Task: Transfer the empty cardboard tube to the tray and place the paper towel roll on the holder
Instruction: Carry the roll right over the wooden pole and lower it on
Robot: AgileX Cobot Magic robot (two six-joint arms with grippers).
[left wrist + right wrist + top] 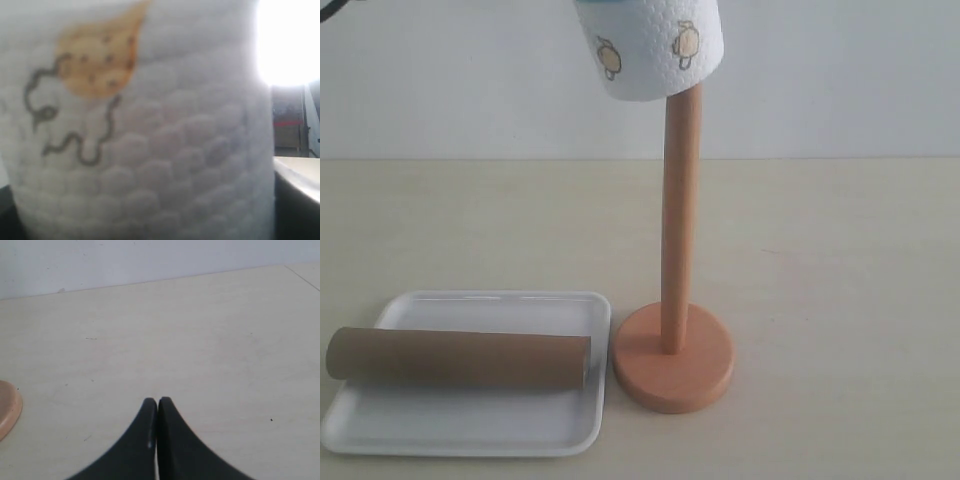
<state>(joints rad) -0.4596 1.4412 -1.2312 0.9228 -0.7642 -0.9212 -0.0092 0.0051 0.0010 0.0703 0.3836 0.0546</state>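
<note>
Tilted roll [648, 45] clamped in left gripper; pole [680, 200] below, off-centre. Level, centre hole, lower slowly. Right gripper [158, 407] closed, empty.

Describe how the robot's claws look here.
The right claw has two smooth black fingers, broad at the base, curving to narrow rounded tips; no markings or cables show. The left claw cannot be made out: the paper towel roll fills its wrist view, and the exterior view shows neither arm.

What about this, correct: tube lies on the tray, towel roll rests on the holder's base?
Not quite: the exterior view shows the paper towel roll at the top of the holder's pole, above its base. The tube is on the tray.
</note>
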